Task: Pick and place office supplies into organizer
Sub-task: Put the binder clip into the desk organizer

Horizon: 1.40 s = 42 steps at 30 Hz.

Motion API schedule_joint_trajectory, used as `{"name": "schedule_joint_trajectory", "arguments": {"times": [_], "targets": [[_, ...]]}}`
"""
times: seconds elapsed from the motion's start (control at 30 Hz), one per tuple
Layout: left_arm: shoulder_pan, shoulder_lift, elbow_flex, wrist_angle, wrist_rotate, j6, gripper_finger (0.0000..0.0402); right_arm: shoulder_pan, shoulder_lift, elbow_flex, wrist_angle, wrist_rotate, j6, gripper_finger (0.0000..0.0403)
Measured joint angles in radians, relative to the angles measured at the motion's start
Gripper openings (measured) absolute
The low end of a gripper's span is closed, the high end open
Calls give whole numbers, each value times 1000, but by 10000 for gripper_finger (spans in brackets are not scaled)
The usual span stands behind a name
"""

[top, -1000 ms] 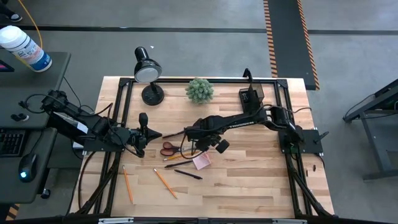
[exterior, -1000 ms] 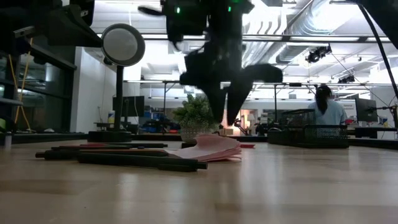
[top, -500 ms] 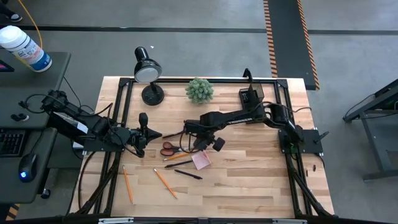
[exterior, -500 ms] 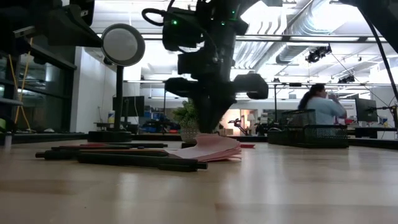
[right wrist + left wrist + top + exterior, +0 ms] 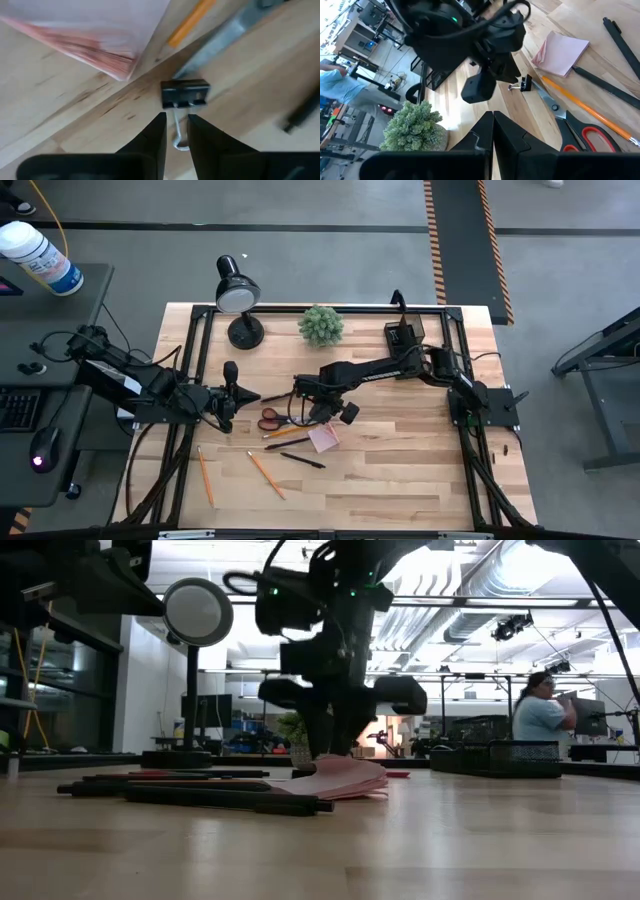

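Note:
My right gripper (image 5: 176, 132) is low over the table's middle (image 5: 316, 414), pointing down and open by a narrow gap. Its fingers stand on either side of the wire handle (image 5: 178, 136) of a small black clip (image 5: 185, 93), which lies flat on the wood (image 5: 522, 84). Beside the clip lie the pink sticky-note pad (image 5: 100, 30) (image 5: 323, 439), an orange pencil and the red-handled scissors (image 5: 270, 420). The black mesh organizer (image 5: 404, 336) stands at the far edge. My left gripper (image 5: 493, 131) is shut and waits left of the scissors (image 5: 250, 396).
Two orange pencils (image 5: 266, 473) (image 5: 205, 476) and a black pen (image 5: 302, 460) lie toward the near edge. A black desk lamp (image 5: 238, 300) and a small green plant (image 5: 321, 325) stand at the far edge. A person stands in the room beyond the table (image 5: 538, 720).
My right gripper has come down toward the table and shifted toward the table's left, ending low beside the pink pad. The supplies on the table have stayed where they were.

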Motion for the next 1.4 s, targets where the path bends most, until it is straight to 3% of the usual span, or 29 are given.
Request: {"name": "schedule_joint_trajectory", "arguments": {"times": [1.4], "targets": [[0, 0, 0, -3, 0, 0, 1, -21, 32, 1, 9, -36, -29, 69]]}}
